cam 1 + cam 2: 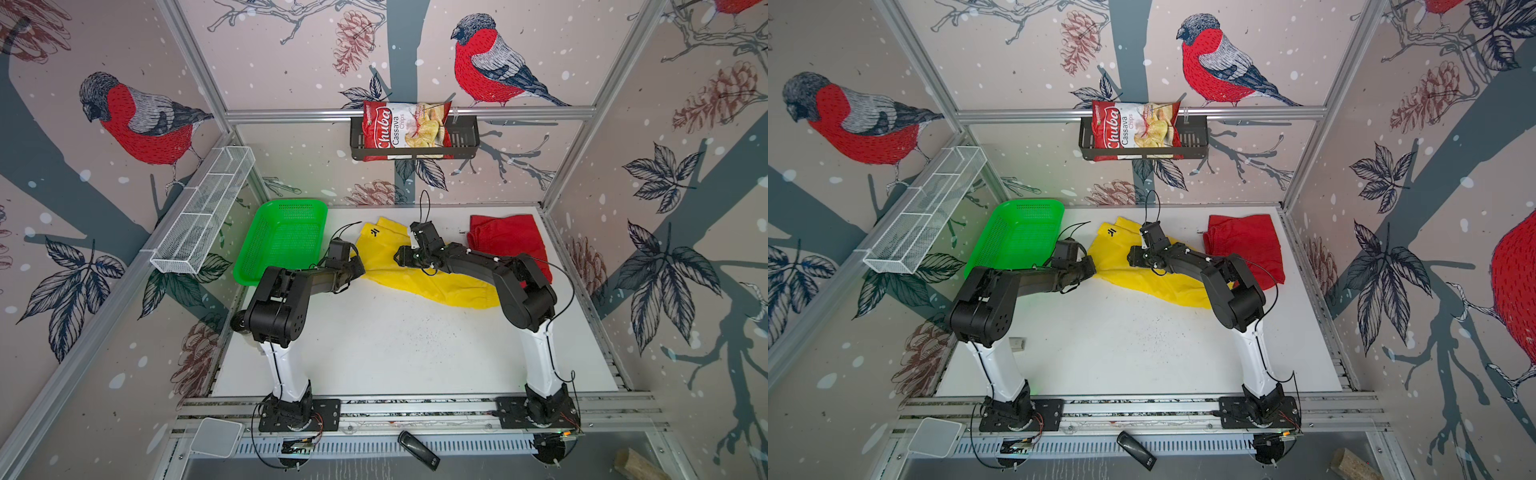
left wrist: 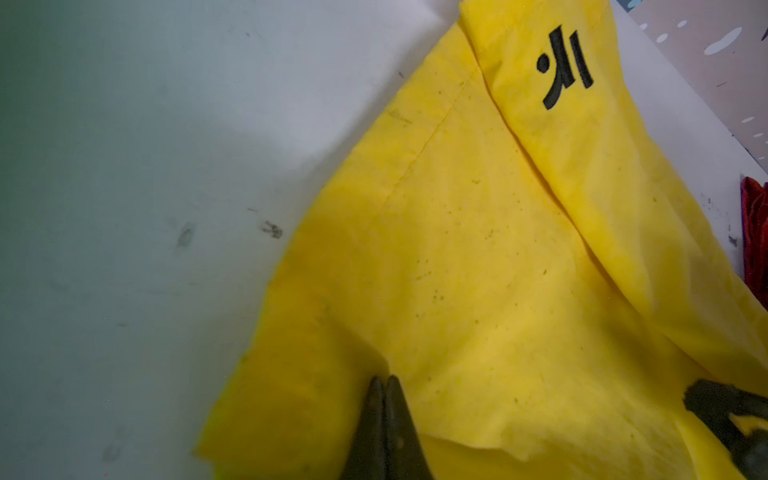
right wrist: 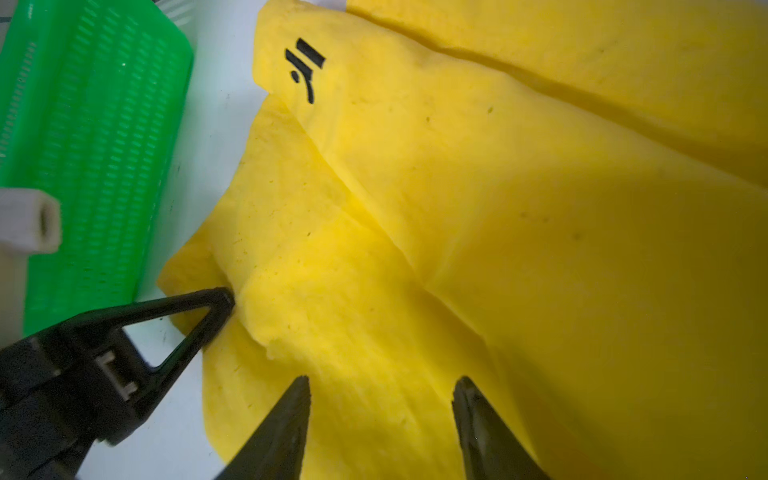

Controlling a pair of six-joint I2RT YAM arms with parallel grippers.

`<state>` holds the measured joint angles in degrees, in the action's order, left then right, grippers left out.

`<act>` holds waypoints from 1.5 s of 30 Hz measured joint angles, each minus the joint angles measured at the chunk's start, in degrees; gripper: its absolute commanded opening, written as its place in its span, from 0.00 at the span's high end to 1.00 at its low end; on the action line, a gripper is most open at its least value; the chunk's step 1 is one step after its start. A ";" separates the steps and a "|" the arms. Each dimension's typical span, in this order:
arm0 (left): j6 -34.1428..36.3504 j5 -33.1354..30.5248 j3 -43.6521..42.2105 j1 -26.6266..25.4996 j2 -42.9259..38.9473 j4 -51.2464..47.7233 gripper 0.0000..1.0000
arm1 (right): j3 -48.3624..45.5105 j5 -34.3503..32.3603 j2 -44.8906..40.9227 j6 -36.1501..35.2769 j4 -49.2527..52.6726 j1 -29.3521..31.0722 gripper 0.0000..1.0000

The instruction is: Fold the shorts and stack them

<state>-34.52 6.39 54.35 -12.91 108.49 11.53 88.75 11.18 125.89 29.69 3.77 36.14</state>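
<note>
The yellow shorts lie spread across the middle back of the white table, the black mark on a leg hem facing the back. In the left wrist view my left gripper is shut on a pinched ridge of the yellow shorts near their left edge. Its tip also shows biting the cloth in the right wrist view. My right gripper hangs open just above the same cloth, close to the left one. The red shorts lie folded at the back right.
A green plastic basket stands at the back left, right beside the left gripper. A white wire rack hangs on the left wall. A chips bag sits in a black shelf on the back wall.
</note>
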 measured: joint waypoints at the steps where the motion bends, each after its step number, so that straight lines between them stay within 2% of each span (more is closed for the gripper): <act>1: 0.00 -0.04 0.00 0.00 0.00 0.00 0.99 | 0.76 0.35 1.05 -0.02 0.04 -0.76 0.43; 6: -0.07 -0.33 -0.31 0.00 0.00 0.66 0.99 | 4.59 2.16 4.61 -0.68 0.15 -5.40 0.44; 14: -0.13 -0.61 -3.08 0.00 -1.66 2.45 0.97 | 11.21 0.33 5.62 -3.23 1.31 -15.74 0.44; 17: -0.11 -0.57 -3.43 0.00 -2.67 1.33 0.94 | 11.67 -0.74 3.98 -4.13 2.43 -18.95 0.44; 20: -0.09 -0.35 -3.65 0.00 -4.24 -1.31 0.88 | 7.98 -1.36 -1.66 -5.38 3.17 -19.65 0.44; 24: 0.02 1.60 -3.26 0.00 -7.96 -4.04 0.83 | -3.52 -1.62 -13.55 -5.90 1.29 -17.20 0.44; 26: 0.07 3.02 -2.23 -0.15 -9.84 -4.35 0.82 | -11.50 -1.68 -19.56 -5.84 -0.48 -14.10 0.44; 28: 0.20 4.48 -0.81 -0.70 -10.78 -4.35 0.82 | -18.16 -1.66 -23.41 -5.44 -1.44 -10.60 0.44; 30: 0.55 5.73 0.92 -1.51 -10.34 -4.02 0.87 | -25.16 -1.09 -26.25 -3.61 -3.65 -6.56 0.44; 37: 0.87 7.54 4.74 -2.89 -1.31 -2.36 0.97 | -35.41 -2.16 -26.99 2.78 -9.20 -0.57 0.45; 41: -0.50 7.13 1.33 -2.84 -0.09 -1.40 1.00 | -38.77 -2.82 -25.77 5.20 -12.09 0.74 0.45; 45: -1.46 6.10 -5.97 -2.89 -3.82 2.27 1.00 | -41.99 -3.37 -25.24 7.02 -14.93 2.23 0.45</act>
<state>-35.99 12.49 48.38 -15.79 104.66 13.80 46.76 7.81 100.64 36.71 -11.16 38.37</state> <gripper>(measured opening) 0.049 0.549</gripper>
